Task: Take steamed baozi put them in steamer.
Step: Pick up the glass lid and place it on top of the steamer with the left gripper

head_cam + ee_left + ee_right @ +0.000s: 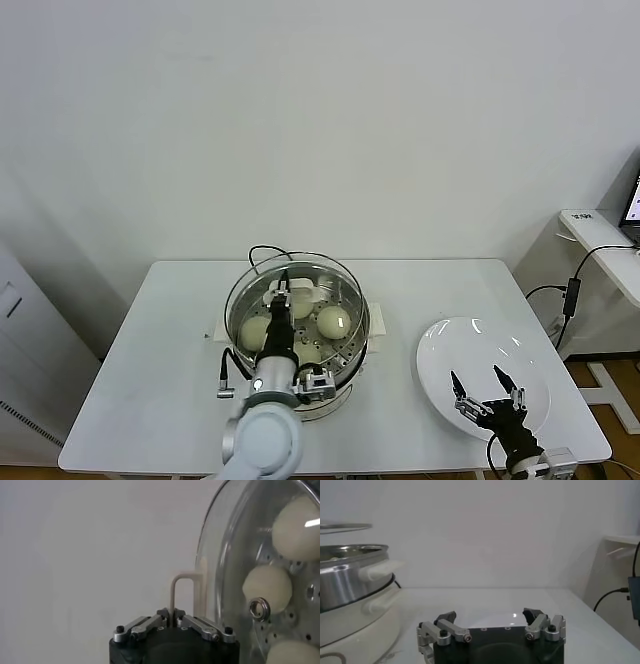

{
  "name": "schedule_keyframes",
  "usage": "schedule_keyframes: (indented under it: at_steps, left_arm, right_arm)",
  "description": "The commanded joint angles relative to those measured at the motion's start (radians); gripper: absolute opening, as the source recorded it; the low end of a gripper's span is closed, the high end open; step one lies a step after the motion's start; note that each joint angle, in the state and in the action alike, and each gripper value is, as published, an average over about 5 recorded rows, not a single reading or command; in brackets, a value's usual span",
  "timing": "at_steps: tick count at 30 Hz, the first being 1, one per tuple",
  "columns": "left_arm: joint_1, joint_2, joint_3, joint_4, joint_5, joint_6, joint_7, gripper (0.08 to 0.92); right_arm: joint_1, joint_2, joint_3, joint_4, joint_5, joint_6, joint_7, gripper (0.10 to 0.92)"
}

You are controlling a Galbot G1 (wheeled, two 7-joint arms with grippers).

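Observation:
Several cream-white steamed baozi (333, 321) lie on the perforated tray inside the steel steamer (357, 345), seen through a round glass lid (322, 277) held over it. My left gripper (283, 292) is shut on the lid's cream loop handle (181, 580). In the left wrist view the gripper (172, 618) pinches that handle, and baozi (267, 585) show through the glass (235, 540). The right wrist view shows the lid's edge (345, 527) hanging a little above the steamer's rim (350, 555). My right gripper (483, 386) (490, 615) stands open and empty over the white plate (450, 345).
The white table (160, 340) carries the steamer in the middle and the bare plate at the right. A black cable (262, 252) runs behind the steamer. A side desk (600, 240) with cables stands to the right.

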Motion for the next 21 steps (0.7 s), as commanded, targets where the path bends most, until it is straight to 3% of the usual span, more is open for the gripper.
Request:
schedule_keyframes:
  at_steps: [1, 21]
  left_arm:
    - [0.004, -0.058, 0.034, 0.049, 0.1, 0.041, 0.023, 0.119]
    - [0.014, -0.047, 0.015, 0.099, 0.064, 0.049, 0.001, 0.119]
  right_arm:
    - [0.004, 0.0, -0.004, -0.006, -0.005, 0.003, -0.003, 0.823]
    - [-0.007, 0.01, -0.002, 0.003, -0.006, 0.016, -0.01, 0.823]
